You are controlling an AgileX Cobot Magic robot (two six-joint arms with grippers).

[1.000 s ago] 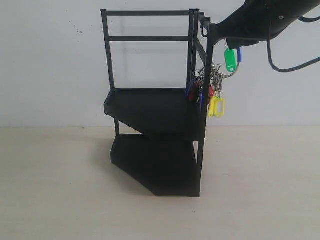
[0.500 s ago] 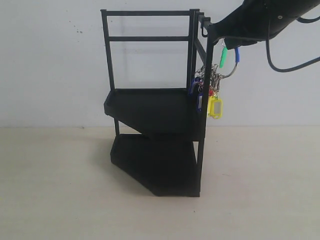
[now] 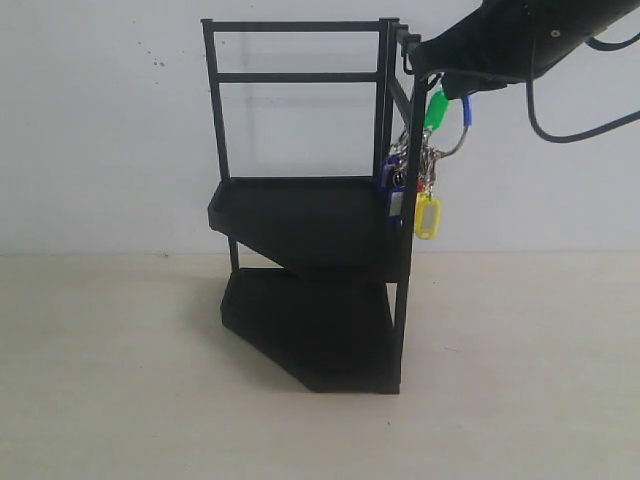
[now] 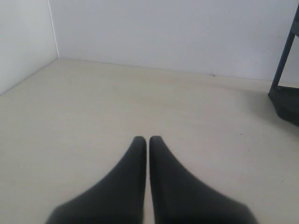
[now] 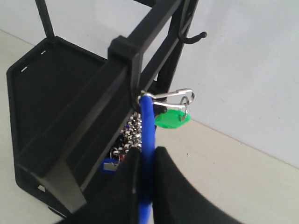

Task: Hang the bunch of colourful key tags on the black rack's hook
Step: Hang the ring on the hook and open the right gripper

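Note:
The black rack (image 3: 310, 225) stands in the middle of the exterior view. My right gripper (image 3: 452, 80) is at the top of its front upright, shut on the blue loop (image 5: 147, 126) of the colourful key tag bunch (image 3: 420, 170). The loop's upper end touches the upright just below the hook (image 5: 122, 48). A green tag (image 5: 172, 119) and a silvery clasp hang beside the loop. Chains, a blue tag and a yellow tag (image 3: 427, 215) dangle against the upright. My left gripper (image 4: 147, 139) is shut and empty, low over the table, away from the rack.
A curled J-hook (image 5: 194, 37) sits under the rack's top rail, behind the upright. The rack's upper tray (image 5: 42, 88) lies below my right gripper. A white wall stands behind the beige table (image 3: 520, 380). A rack corner (image 4: 285, 100) shows in the left wrist view.
My right gripper has carried the bunch left and slightly up, closer to the upright. The green tag has swung in towards the rack, and the yellow tag still hangs face-on.

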